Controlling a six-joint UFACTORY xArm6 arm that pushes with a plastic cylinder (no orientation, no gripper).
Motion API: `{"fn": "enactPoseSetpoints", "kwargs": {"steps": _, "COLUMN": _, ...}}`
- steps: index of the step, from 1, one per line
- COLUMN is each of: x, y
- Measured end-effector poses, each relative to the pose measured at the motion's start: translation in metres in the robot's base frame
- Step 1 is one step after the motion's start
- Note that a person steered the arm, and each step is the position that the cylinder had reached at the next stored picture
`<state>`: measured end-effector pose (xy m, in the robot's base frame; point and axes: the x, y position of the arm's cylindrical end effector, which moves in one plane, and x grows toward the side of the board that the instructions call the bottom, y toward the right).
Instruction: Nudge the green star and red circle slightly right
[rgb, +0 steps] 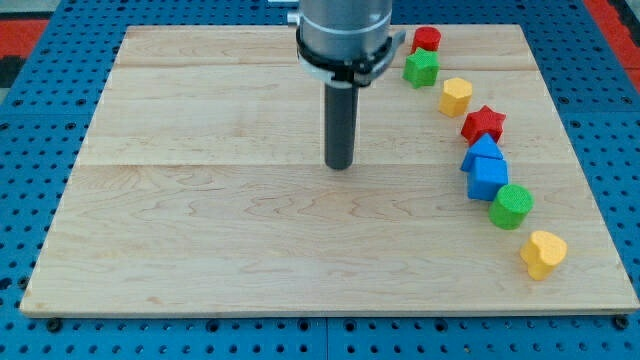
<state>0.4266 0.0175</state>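
1. Across nearly the whole view you have the wooden board (200, 250), sitting on a blue pegboard (40, 100).
2. Down from the board's top edge, near its middle, comes the arm (345, 35), ending in the dark rod; my tip (341, 166) rests on bare wood around board centre, well apart from every block. No gripper on this rig, so nothing is grasped or clamped, and the tip touches no block.
3. Along the right side you see eight blocks in a curved line, from the top edge toward the bottom right corner.
4. Biggest: two blue blocks (486, 170) bunched together at mid right edge; exact shapes unclear.
5. Green cylinder (511, 206) just below them, touching or nearly so.
6. Yellow heart (542, 253) nearest the bottom right corner.
7. Red star (484, 124) just above the blue pair.
8. Yellow hexagon block (456, 96) next up.
9. Task pair: green star (421, 68), with the red circle (427, 40) just above it at the top edge, touching or nearly so. Both lie right of the rod.
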Motion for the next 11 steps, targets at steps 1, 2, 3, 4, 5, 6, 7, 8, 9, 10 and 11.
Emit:
{"fn": "enactPoseSetpoints", "kwargs": {"steps": 1, "x": -0.031, "y": 0.000}}
{"fn": "enactPoseSetpoints", "kwargs": {"steps": 2, "x": -0.062, "y": 0.000}}
{"fn": "enactPoseSetpoints", "kwargs": {"steps": 3, "x": -0.095, "y": 0.000}}
{"fn": "enactPoseSetpoints", "kwargs": {"steps": 4, "x": -0.142, "y": 0.004}}
{"fn": "enactPoseSetpoints", "kwargs": {"steps": 5, "x": -0.177, "y": 0.014}}
{"fn": "enactPoseSetpoints", "kwargs": {"steps": 6, "x": -0.177, "y": 0.041}}
{"fn": "enactPoseSetpoints", "kwargs": {"steps": 7, "x": -0.177, "y": 0.068}}
{"fn": "enactPoseSetpoints", "kwargs": {"steps": 8, "x": -0.172, "y": 0.083}}
{"fn": "enactPoseSetpoints", "kwargs": {"steps": 9, "x": -0.171, "y": 0.099}}
{"fn": "enactPoseSetpoints", "kwargs": {"steps": 10, "x": -0.171, "y": 0.109}}
{"fn": "enactPoseSetpoints", "kwargs": {"steps": 11, "x": -0.171, "y": 0.109}}
